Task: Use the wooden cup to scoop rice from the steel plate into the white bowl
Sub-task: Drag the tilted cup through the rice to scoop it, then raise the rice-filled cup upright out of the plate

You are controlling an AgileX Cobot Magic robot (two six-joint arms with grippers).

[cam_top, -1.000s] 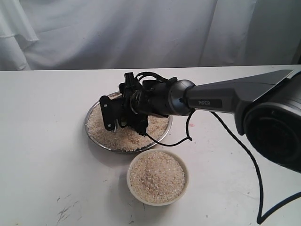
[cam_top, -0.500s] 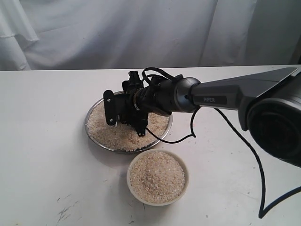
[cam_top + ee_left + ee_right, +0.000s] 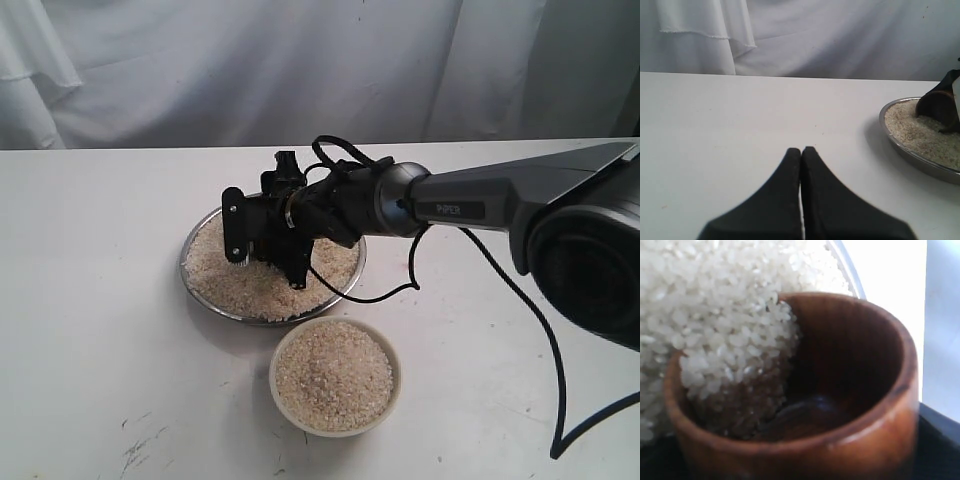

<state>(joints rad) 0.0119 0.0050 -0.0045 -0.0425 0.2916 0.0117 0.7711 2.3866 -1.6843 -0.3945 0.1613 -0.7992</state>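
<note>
Over the last second the right gripper has turned slightly in place over the steel plate, and the cable loop above its wrist has risen with it.

The scene is a plain white table in front of a white draped curtain. At the near left of the table are a few faint dark scuff marks. The left gripper hangs over bare table well to the left of the plate, with its black fingers pressed together and nothing between them.

Left of centre sits the steel plate, wide and shallow, with a loose bed of rice in it. The right gripper hangs over the plate and pinches the wooden cup, which is tipped with its mouth pushed into the rice (the wrist camera shows grains heaped partway inside and part of the dark bottom bare).

Just in front of the plate, apart from it, stands the white bowl, filled nearly to the rim with rice. The grey arm reaches in from the right, and a black cable trails from it across the table.
</note>
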